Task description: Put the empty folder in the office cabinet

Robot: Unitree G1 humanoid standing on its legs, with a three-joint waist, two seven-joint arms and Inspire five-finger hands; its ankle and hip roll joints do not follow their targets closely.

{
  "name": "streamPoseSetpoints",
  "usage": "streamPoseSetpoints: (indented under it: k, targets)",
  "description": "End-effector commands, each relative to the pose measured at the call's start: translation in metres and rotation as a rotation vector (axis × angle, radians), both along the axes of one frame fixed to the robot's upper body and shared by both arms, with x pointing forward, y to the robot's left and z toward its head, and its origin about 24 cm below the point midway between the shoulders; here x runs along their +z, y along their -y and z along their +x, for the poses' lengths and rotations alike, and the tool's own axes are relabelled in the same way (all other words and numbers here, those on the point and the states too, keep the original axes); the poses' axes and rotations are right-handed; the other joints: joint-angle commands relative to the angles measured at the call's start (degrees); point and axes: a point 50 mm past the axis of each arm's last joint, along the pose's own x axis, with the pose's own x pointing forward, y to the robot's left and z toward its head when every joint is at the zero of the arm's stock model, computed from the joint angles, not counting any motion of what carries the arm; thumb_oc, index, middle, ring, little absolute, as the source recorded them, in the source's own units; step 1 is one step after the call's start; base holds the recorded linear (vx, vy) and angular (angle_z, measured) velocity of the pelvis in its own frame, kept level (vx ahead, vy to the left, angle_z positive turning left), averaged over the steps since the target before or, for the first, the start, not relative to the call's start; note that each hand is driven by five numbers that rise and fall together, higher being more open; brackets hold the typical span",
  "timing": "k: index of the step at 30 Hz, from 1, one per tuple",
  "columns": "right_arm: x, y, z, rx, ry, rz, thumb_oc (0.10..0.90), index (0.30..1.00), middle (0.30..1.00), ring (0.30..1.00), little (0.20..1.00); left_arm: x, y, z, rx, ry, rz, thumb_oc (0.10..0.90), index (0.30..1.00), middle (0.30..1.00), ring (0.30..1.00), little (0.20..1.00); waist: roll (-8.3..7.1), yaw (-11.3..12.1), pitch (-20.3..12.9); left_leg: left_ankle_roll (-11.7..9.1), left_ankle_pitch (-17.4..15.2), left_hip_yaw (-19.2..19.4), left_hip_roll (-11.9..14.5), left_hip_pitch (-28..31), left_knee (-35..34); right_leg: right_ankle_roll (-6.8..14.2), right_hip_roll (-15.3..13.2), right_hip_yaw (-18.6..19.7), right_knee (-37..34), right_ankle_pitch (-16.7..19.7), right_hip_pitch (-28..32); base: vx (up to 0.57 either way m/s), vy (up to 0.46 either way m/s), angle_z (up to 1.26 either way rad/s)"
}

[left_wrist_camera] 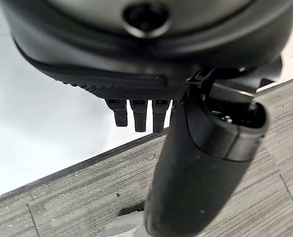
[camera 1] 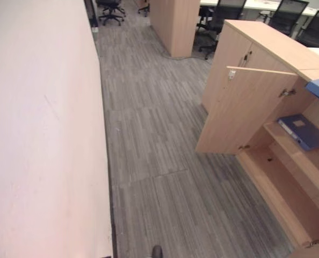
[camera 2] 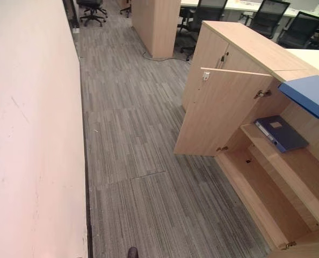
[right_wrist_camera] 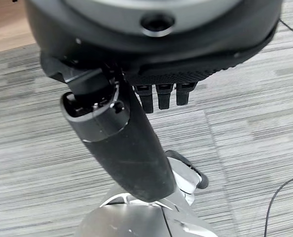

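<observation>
The left hand point(left_wrist_camera: 151, 84) hangs with fingers straight and relaxed above grey floor point(camera 1: 149, 140) beside a pale wall point(camera 1: 41, 134); the right hand point(right_wrist_camera: 156, 59) hangs likewise, spread and holding nothing. The office cabinet point(camera 2: 245, 59) stands with its door point(camera 2: 218, 113) swung open, and the dark blue folder point(camera 2: 282, 133) lies flat on its middle shelf point(camera 2: 304, 172). A lighter blue folder point(camera 2: 309, 92) rests on the cabinet's top.
</observation>
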Motion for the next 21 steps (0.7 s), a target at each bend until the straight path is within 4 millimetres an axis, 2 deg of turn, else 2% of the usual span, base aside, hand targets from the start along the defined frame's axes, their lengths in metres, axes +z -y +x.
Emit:
streamPoseSetpoints:
  k: [1,3,4,6,7,9,10,11,13,15,17,18,20,21]
  targets:
    - [0.003,-0.012,0.025,0.035,0.084,0.036,0.8,0.9,0.9,0.9,0.9,0.006,-0.022,-0.008,0.014,-0.016,0.077,0.8,0.9,0.9,0.9,0.9,1.61,0.87,2.23,-3.42,-4.94,-5.62,1.89,-2.02,2.64,0.1,2.61,-1.84,-6.57,5.26,1.65,0.11,0.005,-0.03]
    - [0.002,-0.011,0.022,0.034,0.078,0.032,0.8,0.9,0.9,0.9,0.9,0.004,-0.018,-0.011,-0.005,-0.033,0.063,0.8,0.9,0.9,0.9,0.9,1.61,0.2,2.75,-3.83,-5.78,-5.13,1.73,0.5,1.61,0.75,4.39,-3.8,-12.94,6.56,0.37,0.12,-0.01,0.01]
    - [0.002,-0.011,0.022,0.034,0.078,0.032,0.8,0.9,0.9,0.9,0.9,0.004,-0.018,-0.011,-0.005,-0.034,0.063,0.8,0.9,0.9,0.9,0.9,1.68,0.21,2.77,-3.86,-5.78,-5.14,1.81,0.58,1.57,0.72,4.52,-3.84,-13.14,6.65,0.52,0.12,-0.036,-0.11]
    - [0.002,-0.012,0.021,0.036,0.071,0.03,0.8,0.9,0.9,0.9,0.9,0.003,-0.015,-0.013,-0.017,-0.045,0.058,0.8,0.9,0.9,0.9,0.9,1.42,-0.29,3.56,-4.16,-6.24,-4.46,1.76,2.37,0.6,2.11,5.33,-4.47,-19.84,10.76,-1.24,0.11,-0.046,-0.14]
    - [0.002,-0.012,0.021,0.036,0.071,0.03,0.8,0.9,0.9,0.9,0.9,0.003,-0.015,-0.013,-0.017,-0.045,0.058,0.8,0.9,0.9,0.9,0.9,1.43,-0.28,3.57,-4.16,-6.24,-4.46,1.77,2.39,0.6,2.11,5.35,-4.48,-19.87,10.78,-1.21,0.09,-0.04,-0.14]
    - [0.001,-0.013,0.02,0.033,0.067,0.032,0.8,0.9,0.9,0.9,0.9,0.002,-0.014,-0.015,-0.019,-0.058,0.058,0.8,0.9,0.9,0.9,0.9,1.04,-0.52,3.97,-4.44,-6.65,-3.77,1.5,3.56,-0.05,2.92,5.71,-4.44,-24.38,13.2,-2.24,0.14,-0.069,-0.13]
    - [0.0,-0.015,0.019,0.028,0.063,0.04,0.8,0.9,0.9,0.9,0.9,0.002,-0.015,-0.017,-0.006,-0.063,0.059,0.8,0.9,0.9,0.9,0.9,0.76,-0.42,4.43,-4.77,-7.29,-2.83,1.5,4.38,-0.34,4.12,5.61,-5.39,-28.08,15.53,-3.56,0.19,-0.102,-0.03]
    - [0.0,-0.015,0.018,0.026,0.059,0.042,0.8,0.9,0.9,0.9,0.9,0.002,-0.016,-0.018,0.003,-0.064,0.061,0.8,0.9,0.9,0.9,0.9,0.63,-0.08,4.47,-4.97,-7.68,-2.21,1.55,4.71,-0.43,4.57,5.4,-7.0,-29.88,16.24,-3.51,0.2,-0.11,-0.16]
    - [-0.001,-0.017,0.017,0.03,0.051,0.044,0.8,0.9,0.9,0.9,0.9,0.002,-0.017,-0.021,0.023,-0.071,0.064,0.8,0.9,0.9,0.9,0.9,0.01,0.95,4.3,-5.39,-8.65,-0.18,1.46,5.08,-0.44,5.38,4.14,-12.07,-30.39,16.54,-3.81,0.16,-0.083,-0.41]
    - [-0.001,-0.019,0.019,0.031,0.055,0.046,0.8,0.9,0.9,0.9,0.9,0.003,-0.019,-0.022,0.037,-0.073,0.073,0.8,0.9,0.9,0.9,0.9,-0.73,1.79,4.15,-5.64,-9.39,2.27,1.26,5.43,-0.44,5.92,2.53,-18.7,-30.1,17.6,-3.57,0.2,-0.094,-0.52]
    - [-0.001,-0.02,0.02,0.028,0.058,0.048,0.8,0.9,0.9,0.9,0.9,0.003,-0.02,-0.02,0.035,-0.071,0.074,0.8,0.9,0.9,0.9,0.9,-1.12,1.56,4.0,-5.61,-9.97,2.95,1.09,5.72,-0.44,5.68,2.21,-19.79,-30.05,17.18,-3.37,0.24,-0.077,-0.36]
    - [-0.002,-0.02,0.017,0.02,0.053,0.05,0.8,0.9,0.9,0.9,0.9,0.004,-0.02,-0.018,0.03,-0.069,0.077,0.8,0.9,0.9,0.9,0.9,-1.54,0.75,3.48,-5.53,-12.12,3.17,0.93,7.38,-0.44,4.8,2.13,-18.81,-28.78,16.62,-3.54,0.4,-0.084,-0.14]
    - [-0.002,-0.019,0.016,0.016,0.048,0.047,0.8,0.9,0.9,0.9,0.9,0.003,-0.019,-0.018,0.029,-0.068,0.075,0.8,0.9,0.9,0.9,0.9,-1.04,-0.03,3.26,-5.69,-12.96,3.42,1.56,8.43,-0.44,4.68,1.84,-17.69,-26.34,16.26,-4.71,0.41,-0.098,-0.09]
    - [-0.003,-0.017,0.007,0.008,0.02,0.045,0.8,0.9,0.9,0.9,0.9,0.003,-0.017,-0.013,0.017,-0.058,0.07,0.8,0.9,0.9,0.9,0.9,-0.26,-0.66,3.18,-6.14,-13.77,3.58,2.94,9.88,-0.44,3.96,1.49,-18.04,-23.24,14.99,-4.74,0.39,-0.136,-0.13]
